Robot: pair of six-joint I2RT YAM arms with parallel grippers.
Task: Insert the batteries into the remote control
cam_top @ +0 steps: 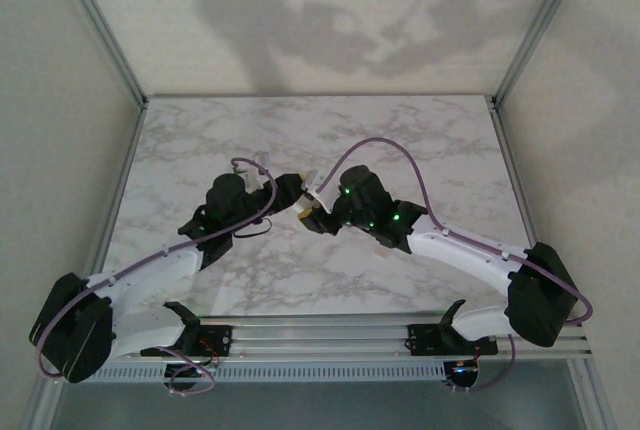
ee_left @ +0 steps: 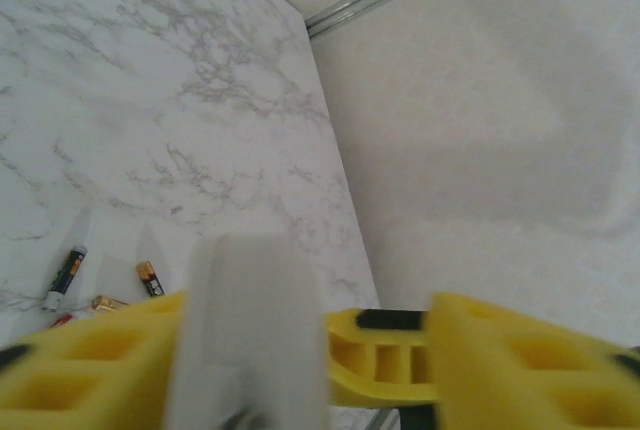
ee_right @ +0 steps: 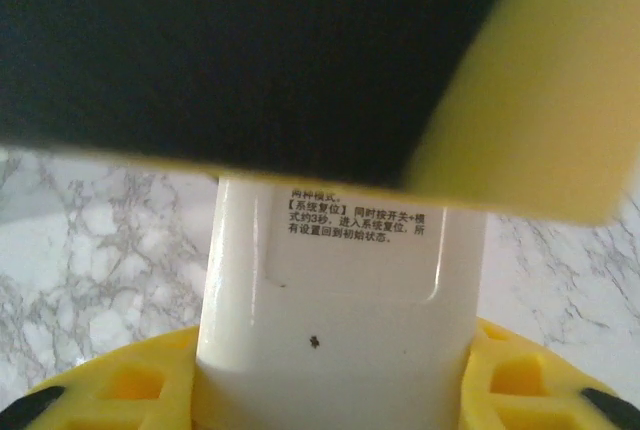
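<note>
From above, we see the left gripper (cam_top: 294,191) and right gripper (cam_top: 310,213) close together over a white marble tabletop (cam_top: 420,140). Left wrist: a blurred white plastic remote control (ee_left: 248,335) stands between yellow fingers (ee_left: 90,365); we cannot tell their grip. Small dark and coppery-orange cylindrical batteries (ee_left: 68,276) lie on the tabletop beyond. Right wrist: the right gripper pinches the remote control.
</note>
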